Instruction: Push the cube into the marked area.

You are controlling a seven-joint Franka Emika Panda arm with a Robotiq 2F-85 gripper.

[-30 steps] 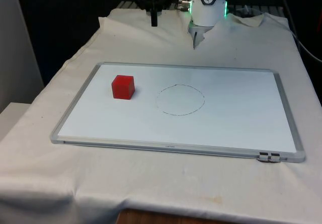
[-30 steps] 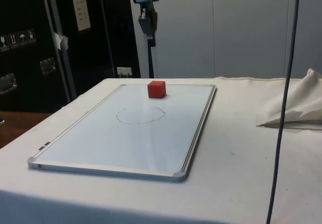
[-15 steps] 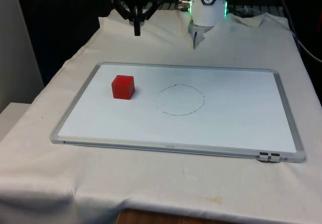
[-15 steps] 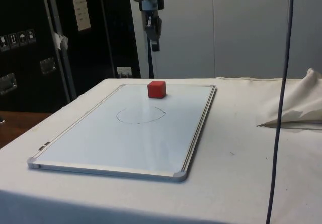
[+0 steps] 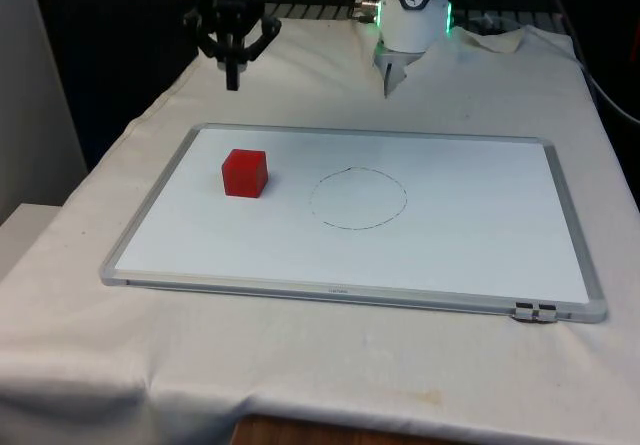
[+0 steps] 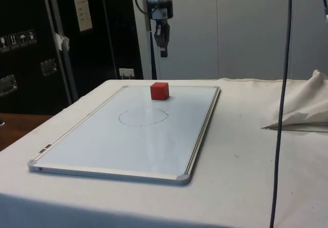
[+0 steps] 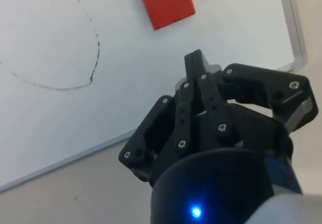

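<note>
- One red cube point(image 5: 245, 173) sits on a white board point(image 5: 460, 245), in the part of it toward the front view's left and near the board's far edge.
- One thin circle point(image 5: 358, 198) is drawn on the board near its middle. The cube lies outside the circle, a little apart from its line, on the side toward the front view's left.
- One black gripper point(image 5: 232, 80) hangs in the air above the cloth-covered bench point(image 5: 330, 365), beyond the board's far edge and not touching anything.
- In the front view the gripper is slightly to the left of the cube and farther back. In the side view the gripper point(image 6: 163, 53) is high above the cube point(image 6: 159, 90).
- The two fingers point(image 7: 193, 70) are pressed together with no gap between them, and they grasp nothing.
- In the wrist view, the cube point(image 7: 166, 2) and part of the circle point(image 7: 75, 58) lie on the board point(image 7: 151, 83) beyond the fingertips.
- The board has a grey metal frame and lies flat on the white cloth.
- One bunched fold of white cloth point(image 6: 302, 105) lies on the bench, well apart from the board.
</note>
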